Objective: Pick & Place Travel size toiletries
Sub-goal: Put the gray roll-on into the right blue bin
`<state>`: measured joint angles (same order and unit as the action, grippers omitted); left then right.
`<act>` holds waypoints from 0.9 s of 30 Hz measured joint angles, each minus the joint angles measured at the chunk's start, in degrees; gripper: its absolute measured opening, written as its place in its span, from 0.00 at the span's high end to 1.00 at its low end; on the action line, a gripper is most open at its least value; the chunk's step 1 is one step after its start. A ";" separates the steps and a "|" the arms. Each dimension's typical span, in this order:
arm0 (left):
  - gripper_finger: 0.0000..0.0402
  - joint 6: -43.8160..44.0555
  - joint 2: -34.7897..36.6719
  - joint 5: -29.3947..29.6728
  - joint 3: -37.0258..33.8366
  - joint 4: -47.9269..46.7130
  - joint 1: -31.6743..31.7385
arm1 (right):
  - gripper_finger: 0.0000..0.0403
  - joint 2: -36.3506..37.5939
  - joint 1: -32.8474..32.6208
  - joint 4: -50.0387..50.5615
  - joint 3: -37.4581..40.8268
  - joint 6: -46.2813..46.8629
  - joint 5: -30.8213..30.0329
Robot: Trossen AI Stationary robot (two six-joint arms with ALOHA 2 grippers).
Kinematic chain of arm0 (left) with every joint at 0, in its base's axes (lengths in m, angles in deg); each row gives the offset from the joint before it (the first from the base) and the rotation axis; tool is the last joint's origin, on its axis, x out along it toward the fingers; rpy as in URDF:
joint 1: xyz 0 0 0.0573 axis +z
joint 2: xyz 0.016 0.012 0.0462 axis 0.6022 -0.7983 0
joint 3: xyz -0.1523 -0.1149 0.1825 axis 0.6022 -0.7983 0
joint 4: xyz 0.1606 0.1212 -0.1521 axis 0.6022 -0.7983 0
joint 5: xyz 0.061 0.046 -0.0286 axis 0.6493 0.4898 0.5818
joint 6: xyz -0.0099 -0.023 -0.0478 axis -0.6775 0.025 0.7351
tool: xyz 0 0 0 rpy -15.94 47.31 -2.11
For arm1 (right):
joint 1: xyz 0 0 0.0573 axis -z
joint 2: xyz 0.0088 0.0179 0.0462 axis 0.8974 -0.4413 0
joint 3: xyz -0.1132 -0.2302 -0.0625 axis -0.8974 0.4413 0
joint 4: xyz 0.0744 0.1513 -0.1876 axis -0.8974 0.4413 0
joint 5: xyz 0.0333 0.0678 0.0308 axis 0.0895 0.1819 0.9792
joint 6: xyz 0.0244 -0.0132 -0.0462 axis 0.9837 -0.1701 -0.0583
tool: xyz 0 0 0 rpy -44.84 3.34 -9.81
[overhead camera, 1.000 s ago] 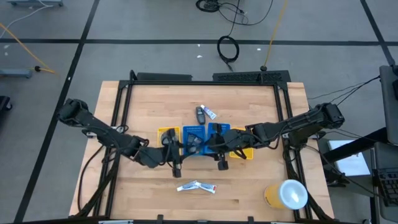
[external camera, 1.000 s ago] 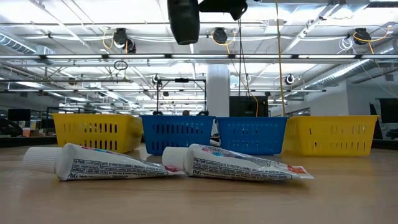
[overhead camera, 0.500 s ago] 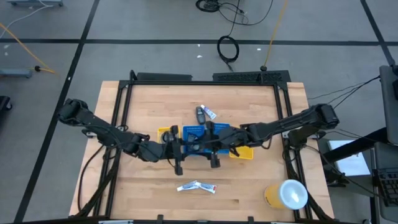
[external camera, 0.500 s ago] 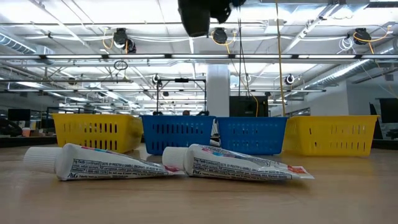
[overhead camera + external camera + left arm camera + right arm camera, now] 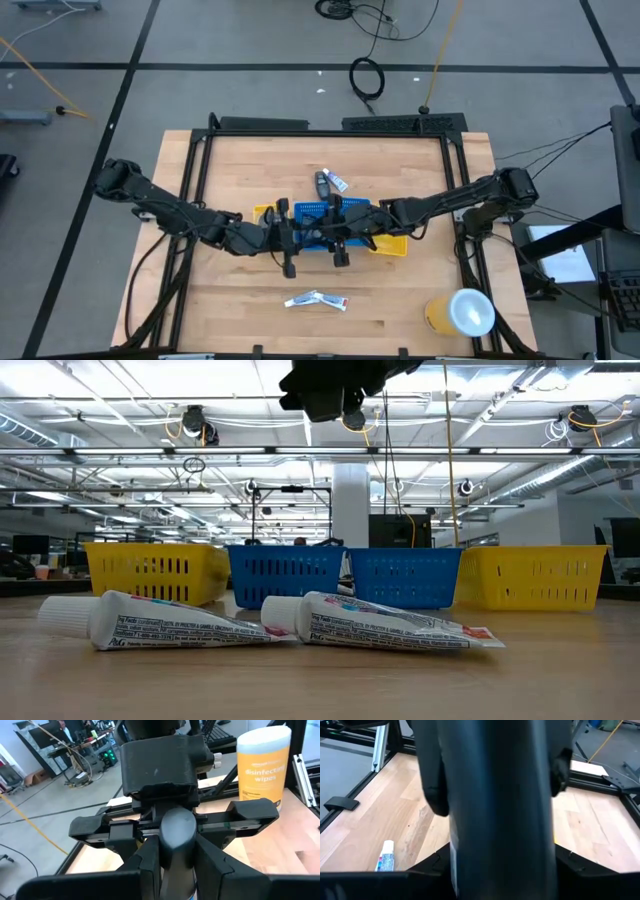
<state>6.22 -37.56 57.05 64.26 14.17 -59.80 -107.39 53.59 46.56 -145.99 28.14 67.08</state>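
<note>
My left gripper [image 5: 177, 857] is shut on a thumb-sized dark bottle [image 5: 177, 830], in the air over the blue trays [image 5: 312, 210] in the middle of the table. My right gripper [image 5: 175, 820] faces it from the table's right, closed on the bottle. Its two fingers are on either side of the bottle's rounded end, against it. In the right wrist view the bottle [image 5: 500, 820] fills the middle. Two white tubes [image 5: 316, 300] lie on their sides near the front edge. A dark bottle and a tube [image 5: 330, 182] lie behind the trays. My left gripper pinches the dark bottle by its sides [image 5: 175, 867] between its two fingers. The fingers come about level from the table's left and lie along the bottle. The bottle's rounded end [image 5: 177, 826] sticks out past the fingertips toward my right gripper, clear of the trays.
A row of slotted trays stands mid-table: yellow [image 5: 155, 570], two blue [image 5: 345, 575], yellow [image 5: 535, 575]. A large yellow-and-white wipes cylinder [image 5: 460, 312] stands at the near right corner. Black frame rails [image 5: 195, 190] run along the table's sides and back.
My right gripper has moved toward the table's left and a little down, closing in on my left gripper and the bottle it holds. The left gripper has kept nearly still, with the bottle still in the air over the blue trays.
</note>
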 joint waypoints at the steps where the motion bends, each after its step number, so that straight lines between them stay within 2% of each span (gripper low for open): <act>1: 0.81 -0.01 0.00 0.10 0.00 0.03 0.02 | 0.55 0.00 0.03 0.13 0.00 -0.13 0.03; 7: 0.80 0.02 -0.02 2.22 0.00 -0.03 -0.01 | 0.55 0.00 0.03 0.70 -0.02 0.06 -0.37; 12: 0.62 0.26 -0.04 4.35 0.00 -0.08 -0.01 | 0.55 0.02 0.03 1.66 -0.02 0.26 -2.95; 16: 0.54 0.46 -0.02 7.01 0.00 0.01 -0.06 | 0.55 0.02 0.03 2.38 -0.02 0.29 -3.20; 23: 0.51 0.42 0.00 9.04 0.00 -0.06 -0.23 | 0.55 1.96 0.19 7.64 0.00 0.60 -8.41; 27: 0.50 0.24 0.00 14.08 0.00 -2.07 -0.58 | 0.55 4.16 0.81 14.93 0.00 3.39 -10.49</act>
<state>6.46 -37.56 71.13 64.26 12.10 -60.38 -103.23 54.40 61.49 -145.99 31.53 56.59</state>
